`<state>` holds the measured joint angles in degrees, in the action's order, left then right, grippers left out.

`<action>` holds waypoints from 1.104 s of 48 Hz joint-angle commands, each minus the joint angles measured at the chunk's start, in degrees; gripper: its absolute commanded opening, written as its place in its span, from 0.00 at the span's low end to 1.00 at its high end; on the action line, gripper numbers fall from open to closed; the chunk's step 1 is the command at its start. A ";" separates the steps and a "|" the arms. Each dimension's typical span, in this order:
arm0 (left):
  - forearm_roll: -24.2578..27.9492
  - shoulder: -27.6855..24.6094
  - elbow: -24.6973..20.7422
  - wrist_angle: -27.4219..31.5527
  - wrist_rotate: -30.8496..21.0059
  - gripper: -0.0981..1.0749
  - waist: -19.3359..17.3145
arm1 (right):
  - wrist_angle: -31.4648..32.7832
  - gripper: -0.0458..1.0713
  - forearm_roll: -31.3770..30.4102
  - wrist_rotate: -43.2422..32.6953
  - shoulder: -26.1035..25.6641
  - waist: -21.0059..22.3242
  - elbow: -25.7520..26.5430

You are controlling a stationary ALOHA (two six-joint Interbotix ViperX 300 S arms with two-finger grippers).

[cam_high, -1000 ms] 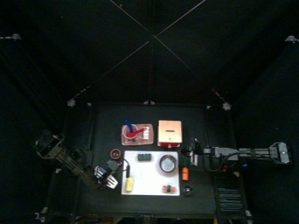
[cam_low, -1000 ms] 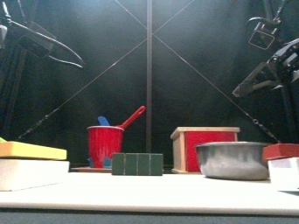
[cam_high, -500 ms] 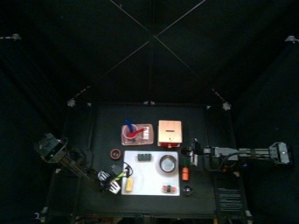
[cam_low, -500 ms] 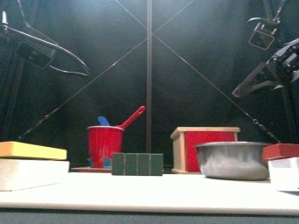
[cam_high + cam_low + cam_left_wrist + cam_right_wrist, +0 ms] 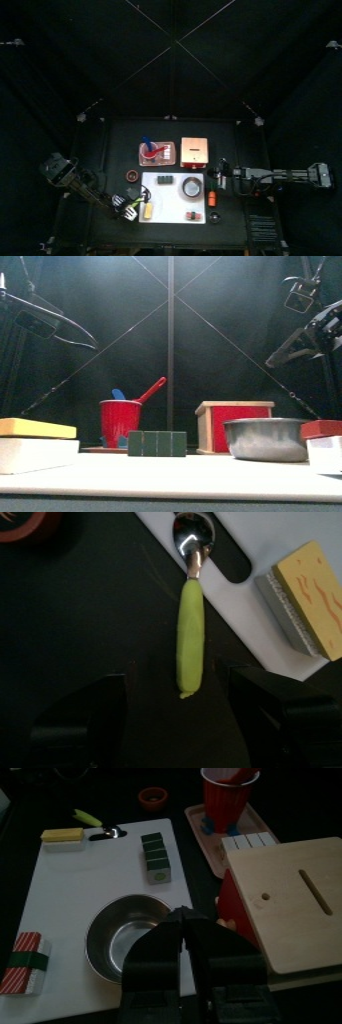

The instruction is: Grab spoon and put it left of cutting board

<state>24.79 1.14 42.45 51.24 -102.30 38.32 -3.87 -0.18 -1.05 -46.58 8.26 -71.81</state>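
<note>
Spoon (image 5: 191, 632) beside cutting board (image 5: 254, 612), left wrist view.
Left gripper (image 5: 181, 702) spread wide over yellow handle, bowl overlapping board's left edge; invisible from front. Right gripper (image 5: 187, 973) closed, idle above right side.

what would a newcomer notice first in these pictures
The yellow-handled spoon lies half on the white cutting board, framed by the open left gripper above it. At the table's back a red cup holds utensils, with a steel bowl toward the right.
</note>
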 commanded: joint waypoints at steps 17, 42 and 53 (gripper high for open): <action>8.79 1.05 0.62 -2.11 0.18 0.88 -3.34 | -0.35 0.04 0.09 0.00 0.18 0.26 0.53; 8.79 -1.32 3.43 -13.54 0.88 0.87 -3.78 | -0.26 0.04 0.18 0.00 0.26 0.26 0.44; 7.73 -1.23 4.48 -14.33 0.88 0.77 -3.78 | -0.26 0.04 0.18 0.00 0.18 0.35 0.35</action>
<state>32.70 -0.53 47.29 37.27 -101.43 34.63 -3.96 -0.09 -1.05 -46.58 8.44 -71.98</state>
